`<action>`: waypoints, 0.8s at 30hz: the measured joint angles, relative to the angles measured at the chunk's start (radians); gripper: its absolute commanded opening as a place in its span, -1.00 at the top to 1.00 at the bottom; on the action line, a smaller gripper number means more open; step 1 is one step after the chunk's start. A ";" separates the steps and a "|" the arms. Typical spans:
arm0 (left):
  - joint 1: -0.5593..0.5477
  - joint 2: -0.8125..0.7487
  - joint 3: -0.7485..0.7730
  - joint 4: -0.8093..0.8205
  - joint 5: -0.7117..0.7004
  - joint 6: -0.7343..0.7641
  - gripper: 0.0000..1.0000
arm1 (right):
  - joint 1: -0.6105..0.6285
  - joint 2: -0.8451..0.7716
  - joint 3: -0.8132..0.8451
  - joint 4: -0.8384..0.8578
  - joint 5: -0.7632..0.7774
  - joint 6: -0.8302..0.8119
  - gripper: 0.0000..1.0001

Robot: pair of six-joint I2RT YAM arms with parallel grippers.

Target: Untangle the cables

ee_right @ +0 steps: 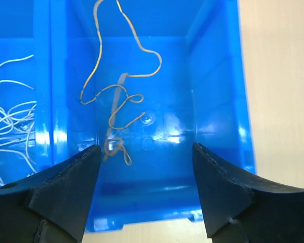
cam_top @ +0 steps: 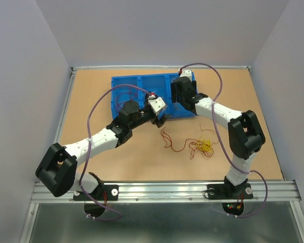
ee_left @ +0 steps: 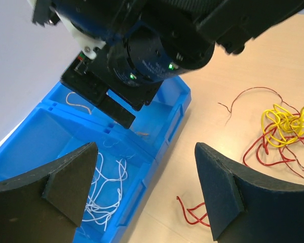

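A tangle of yellow and red wires [cam_top: 205, 147] lies on the table in front of the blue bin [cam_top: 122, 82]; in the left wrist view the yellow bunch [ee_left: 286, 121] sits on red loops. A loose red wire [cam_top: 168, 138] lies left of it and also shows in the left wrist view [ee_left: 192, 210]. My left gripper [cam_top: 161, 120] [ee_left: 144, 195] is open and empty, hovering over the bin's front edge. My right gripper [cam_top: 178, 101] [ee_right: 144, 197] is open and empty above the bin's right compartment, where a yellowish wire [ee_right: 116, 101] lies.
The bin [ee_left: 164, 144] has three compartments. White wires [ee_left: 104, 187] [ee_right: 10, 131] lie in the middle one and a reddish wire [cam_top: 125, 94] in the left one. The right arm's wrist [ee_left: 147, 50] is close beside the left gripper. Table edges run left and right.
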 measured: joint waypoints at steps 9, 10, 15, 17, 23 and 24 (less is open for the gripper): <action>-0.003 0.042 0.005 -0.037 0.051 0.016 -0.79 | 0.000 -0.282 -0.166 0.050 -0.012 0.005 -0.61; -0.011 0.060 0.018 -0.058 0.059 0.024 -0.79 | 0.000 -0.341 -0.206 0.050 -0.011 0.010 -0.61; -0.072 0.168 0.102 -0.146 0.076 0.058 -0.78 | 0.000 -0.555 -0.362 0.060 -0.011 0.034 -0.73; -0.093 0.207 0.125 -0.166 0.080 0.065 -0.78 | 0.000 -0.645 -0.419 0.051 -0.014 0.045 -0.74; -0.150 0.336 0.201 -0.240 0.074 0.077 -0.76 | 0.000 -0.829 -0.492 0.055 -0.013 0.081 -0.75; -0.165 0.362 0.217 -0.250 0.069 0.079 -0.77 | 0.000 -0.857 -0.502 0.055 -0.011 0.085 -0.75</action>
